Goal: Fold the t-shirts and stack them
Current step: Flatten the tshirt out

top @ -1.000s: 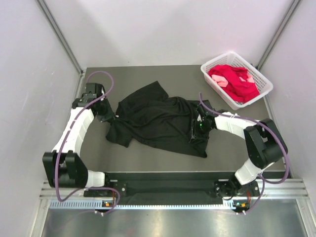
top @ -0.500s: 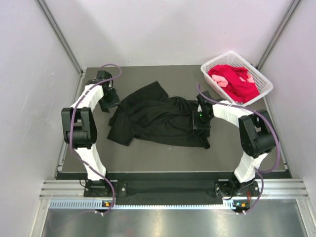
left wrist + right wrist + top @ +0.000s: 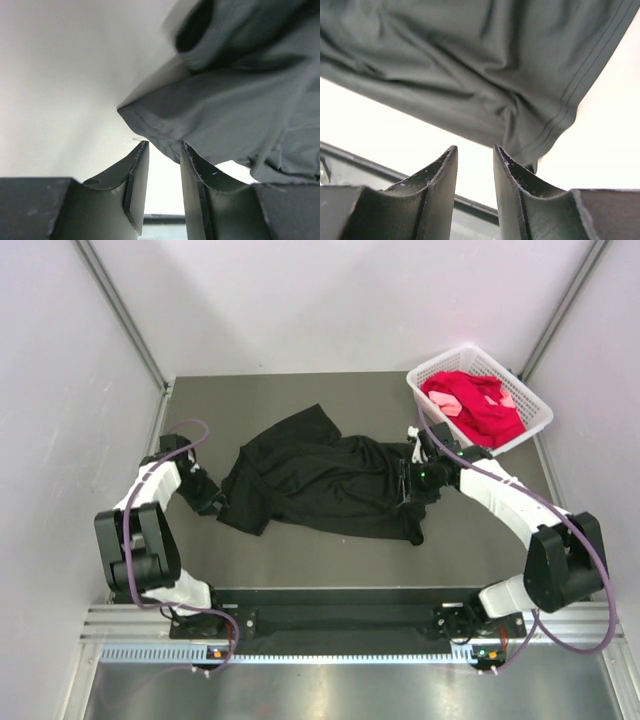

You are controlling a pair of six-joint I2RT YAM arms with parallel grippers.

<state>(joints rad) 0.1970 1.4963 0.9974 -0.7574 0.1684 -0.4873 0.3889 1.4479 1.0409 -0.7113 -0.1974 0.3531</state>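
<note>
- Grey table (image 3: 300,390) between pale walls (image 3: 60,390), from above: black shirt (image 3: 320,480) lies crumpled mid-table; white basket (image 3: 425,395) at the far right corner holds a red shirt (image 3: 480,410) and a pink shirt (image 3: 452,408) bundled together
- Left claw (image 3: 212,502) sits low at the black shirt's left edge, right claw (image 3: 405,485) over its right edge; the basket stands near the right arm's wrist
- Left wrist: left claw (image 3: 164,145) slightly spread, nothing between the fingers; a hemmed corner of the black shirt (image 3: 240,100) lies just past the tips and fills the upper right
- Right wrist: right claw (image 3: 475,148) slightly spread, pinching nothing; the black shirt (image 3: 470,60) spans the top, its stitched corner dropping beside the right finger (image 3: 520,195)
</note>
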